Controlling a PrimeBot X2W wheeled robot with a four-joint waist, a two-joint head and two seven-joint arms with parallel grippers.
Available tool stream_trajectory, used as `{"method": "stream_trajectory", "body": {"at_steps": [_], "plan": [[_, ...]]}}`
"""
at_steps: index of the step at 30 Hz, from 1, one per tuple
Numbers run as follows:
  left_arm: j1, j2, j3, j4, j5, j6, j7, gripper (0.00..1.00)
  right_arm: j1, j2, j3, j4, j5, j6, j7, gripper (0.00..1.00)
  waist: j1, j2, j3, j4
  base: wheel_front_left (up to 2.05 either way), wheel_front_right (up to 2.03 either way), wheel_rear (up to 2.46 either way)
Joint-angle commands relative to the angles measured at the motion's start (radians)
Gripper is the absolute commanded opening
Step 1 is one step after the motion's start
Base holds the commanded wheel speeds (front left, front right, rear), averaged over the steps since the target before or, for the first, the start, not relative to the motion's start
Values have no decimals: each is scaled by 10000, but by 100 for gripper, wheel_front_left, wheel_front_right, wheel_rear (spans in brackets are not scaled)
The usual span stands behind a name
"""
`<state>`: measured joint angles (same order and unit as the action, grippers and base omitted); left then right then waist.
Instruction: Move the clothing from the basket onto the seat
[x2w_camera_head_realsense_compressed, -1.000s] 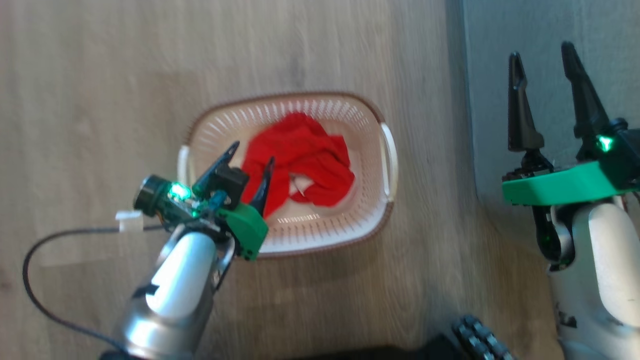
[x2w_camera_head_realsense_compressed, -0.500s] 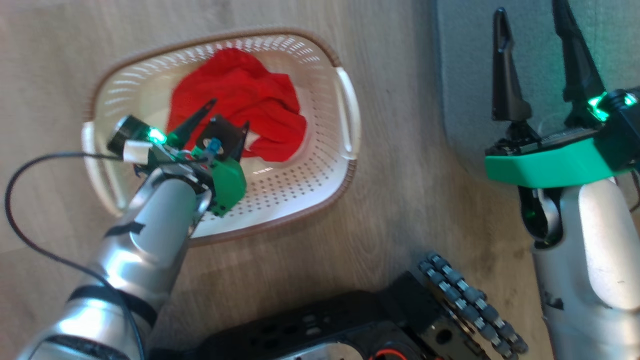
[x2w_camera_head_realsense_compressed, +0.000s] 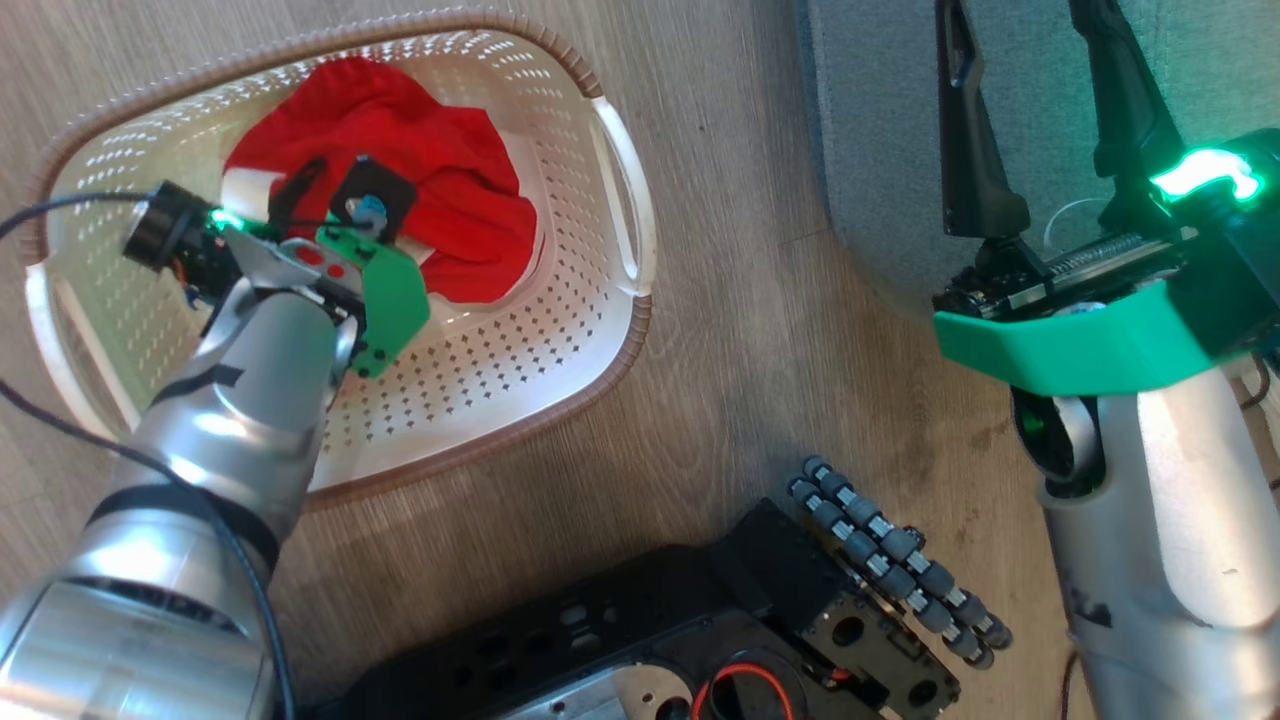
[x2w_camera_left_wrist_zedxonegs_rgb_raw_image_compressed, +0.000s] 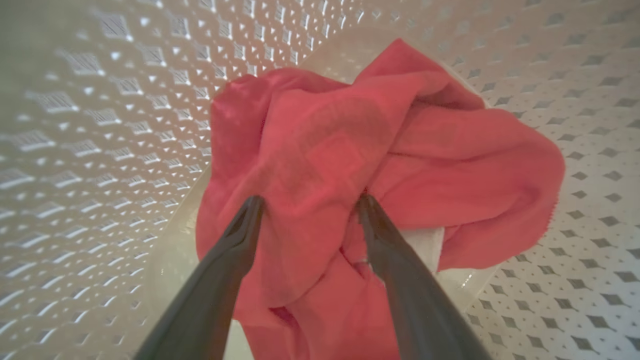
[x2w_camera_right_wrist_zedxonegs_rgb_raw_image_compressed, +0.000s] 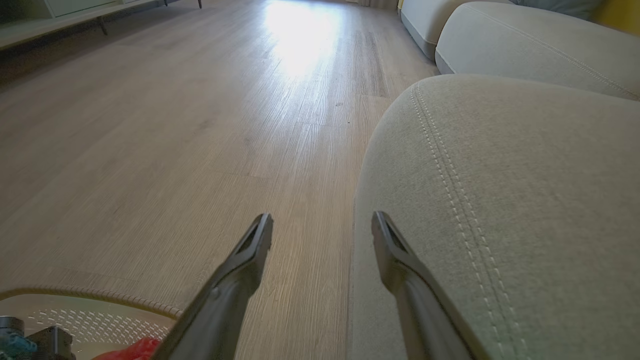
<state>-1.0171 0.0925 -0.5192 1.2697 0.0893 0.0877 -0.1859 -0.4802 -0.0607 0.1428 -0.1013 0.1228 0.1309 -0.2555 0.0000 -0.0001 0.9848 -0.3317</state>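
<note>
Floorboards (x2w_camera_head_realsense_compressed: 760, 330) of pale wood carry the cream perforated brown-rimmed plastic basket (x2w_camera_head_realsense_compressed: 560, 320). Inside it, the left hand (x2w_camera_left_wrist_zedxonegs_rgb_raw_image_compressed: 310, 200), spread wide, lowers both tips toward the crumpled bright red clothing (x2w_camera_left_wrist_zedxonegs_rgb_raw_image_compressed: 450, 165). Beyond, the right hand (x2w_camera_right_wrist_zedxonegs_rgb_raw_image_compressed: 322, 220), wide and empty, hovers by the grey stitched fabric seat (x2w_camera_right_wrist_zedxonegs_rgb_raw_image_compressed: 525, 200).

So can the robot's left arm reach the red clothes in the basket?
Probably yes. The left gripper is down inside the basket, jaws open, with its fingertips just above the clothing. Nothing lies in between, so going a little lower and closing should catch the cloth.
</note>
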Motion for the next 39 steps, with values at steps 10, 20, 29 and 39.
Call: {"method": "stream_trajectory", "body": {"at_steps": [10,20,29,39], "plan": [[-303,218,-115,171,59,276,964,100,739,103,97,-903,191,-2,-63,100,0,1,321,-24,0,0,0],[-404,355,-486,205,73,-349,1553,100,955,104,29,-1132,327,-2,-63,100,0,1,468,-36,0,0,0],[-401,468,-572,209,-92,-537,1827,0,974,104,109,-1088,391,-2,-63,100,0,1,534,-6,0,0,0],[-252,400,-583,210,-408,-402,1653,0,459,104,194,-922,424,-2,-63,100,0,1,249,37,0,0,0]]}}
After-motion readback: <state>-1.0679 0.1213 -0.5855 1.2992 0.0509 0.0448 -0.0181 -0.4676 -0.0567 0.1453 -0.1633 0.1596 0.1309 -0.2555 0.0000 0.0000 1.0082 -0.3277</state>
